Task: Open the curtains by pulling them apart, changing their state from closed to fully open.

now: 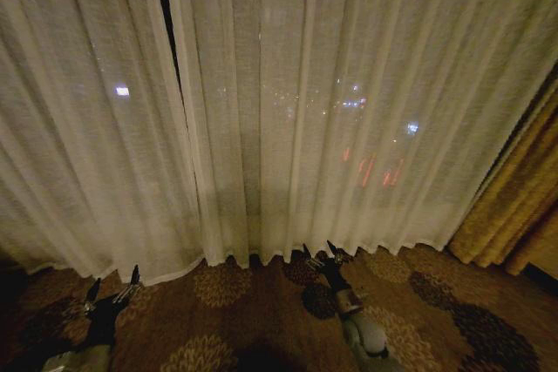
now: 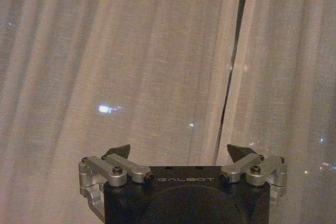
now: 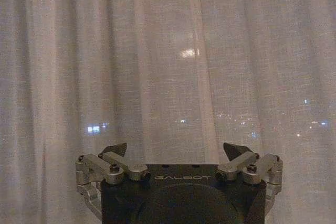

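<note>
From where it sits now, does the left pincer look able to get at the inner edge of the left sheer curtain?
Probably yes. The left pincer is open, low over the carpet, facing the left sheer curtain. Nothing stands between it and the dark gap, but that edge lies farther toward the robot's right.

Each gripper body is a matte black housing with "GALBOT" printed in pale letters on its upper face and a circular recess below. The left gripper and right gripper both carry silver machined linkage arms on either side, fastened with dark socket-head screws. The fingers are black, wedge-shaped, tapering to points.
</note>
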Robot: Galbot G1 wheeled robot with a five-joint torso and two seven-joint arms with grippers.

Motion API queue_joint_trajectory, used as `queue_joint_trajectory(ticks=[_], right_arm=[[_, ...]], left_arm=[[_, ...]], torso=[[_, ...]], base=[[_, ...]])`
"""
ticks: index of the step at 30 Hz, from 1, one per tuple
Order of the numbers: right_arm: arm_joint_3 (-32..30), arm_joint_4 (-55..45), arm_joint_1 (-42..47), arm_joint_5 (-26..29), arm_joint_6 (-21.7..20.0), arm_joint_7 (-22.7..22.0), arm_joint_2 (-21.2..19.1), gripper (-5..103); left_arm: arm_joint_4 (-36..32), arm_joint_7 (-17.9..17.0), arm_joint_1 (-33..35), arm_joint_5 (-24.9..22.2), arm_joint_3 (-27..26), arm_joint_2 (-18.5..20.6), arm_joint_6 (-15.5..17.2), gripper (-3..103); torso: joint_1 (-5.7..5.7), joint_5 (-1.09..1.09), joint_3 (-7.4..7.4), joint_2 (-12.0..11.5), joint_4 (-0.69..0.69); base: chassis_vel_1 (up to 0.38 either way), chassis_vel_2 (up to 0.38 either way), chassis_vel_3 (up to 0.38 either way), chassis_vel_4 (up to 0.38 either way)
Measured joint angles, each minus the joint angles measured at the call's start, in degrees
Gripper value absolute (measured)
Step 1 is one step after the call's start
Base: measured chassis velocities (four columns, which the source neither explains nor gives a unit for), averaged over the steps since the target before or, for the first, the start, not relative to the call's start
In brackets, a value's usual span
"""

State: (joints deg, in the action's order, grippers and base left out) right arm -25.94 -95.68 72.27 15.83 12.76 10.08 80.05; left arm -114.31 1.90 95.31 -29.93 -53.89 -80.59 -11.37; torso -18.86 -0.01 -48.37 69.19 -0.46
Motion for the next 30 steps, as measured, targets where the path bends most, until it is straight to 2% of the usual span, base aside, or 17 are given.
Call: queue_joint_trajectory(ticks=[12,19,25,30], right_arm=[[0.82,1.24,-0.97,0.23,0.46,0.2,0.27,100],[1.65,3.14,-2.66,-0.53,2.47,-0.74,0.71,100],[2.11,3.81,-3.86,-0.89,3.54,-2.06,0.91,100],[1.87,4.35,-4.26,0.47,4.78,1.38,1.16,100]], left_arm=[[0.0,0.0,0.0,0.0,0.01,0.0,0.0,100],[0.0,0.0,-0.01,0.0,0.01,0.0,0.0,100],[0.0,0.0,-0.03,0.0,0.01,0.01,0.0,100],[0.0,0.0,0.01,0.0,0.0,0.0,0.0,100]], torso=[[-0.04,0.01,-0.01,-0.01,0.0],[-0.07,0.01,-0.02,-0.03,0.0],[-0.1,0.01,-0.04,-0.04,0.0],[0.07,0.01,0.03,0.04,0.0]], base=[[-0.341,0.317,0.348,-0.332],[-0.281,0.302,0.278,-0.304],[-0.076,0.102,0.1,-0.079],[0.011,-0.029,-0.022,0.021]])
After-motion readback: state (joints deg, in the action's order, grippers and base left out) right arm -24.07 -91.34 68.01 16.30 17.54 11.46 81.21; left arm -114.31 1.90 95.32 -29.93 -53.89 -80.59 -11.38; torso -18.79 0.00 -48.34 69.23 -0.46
